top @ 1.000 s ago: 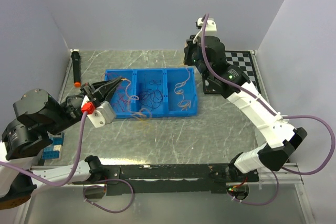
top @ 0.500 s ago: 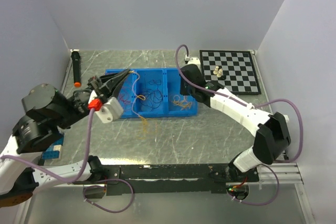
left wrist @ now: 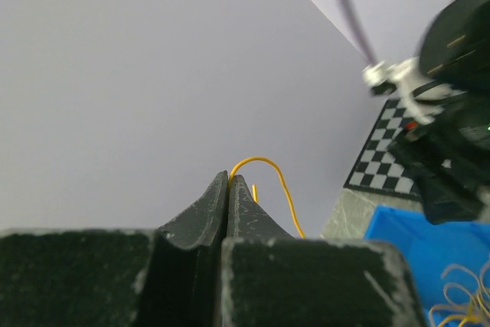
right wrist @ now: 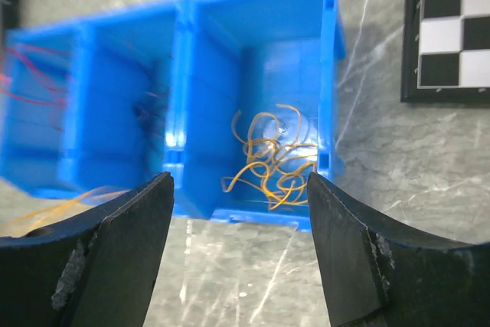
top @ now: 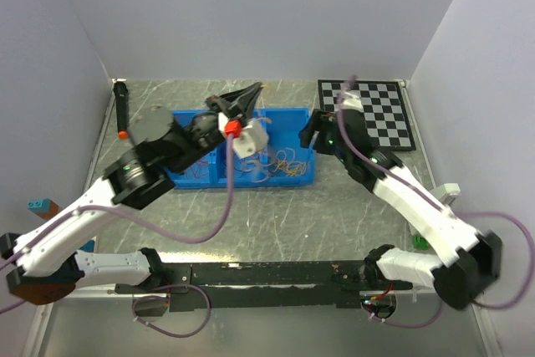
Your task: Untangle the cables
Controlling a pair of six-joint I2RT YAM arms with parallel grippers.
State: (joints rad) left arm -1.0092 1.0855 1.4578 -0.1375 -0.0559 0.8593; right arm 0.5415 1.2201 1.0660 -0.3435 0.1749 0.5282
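My right hand (right wrist: 239, 189), fingers spread wide, hovers straight over the right compartment of the blue plastic divided tray (right wrist: 334, 74). It is the nearer hand to the yellow-orange curly wires (right wrist: 276, 158), a loose clump there with no clear long axis. My left hand (left wrist: 230, 181), up in the air, pinches one thin yellow-orange strand (left wrist: 264, 162).

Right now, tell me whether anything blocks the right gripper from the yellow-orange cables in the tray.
Nothing visible does. The open right gripper hangs over the yellow-orange cables, lying uncovered in the blue tray's end compartment.
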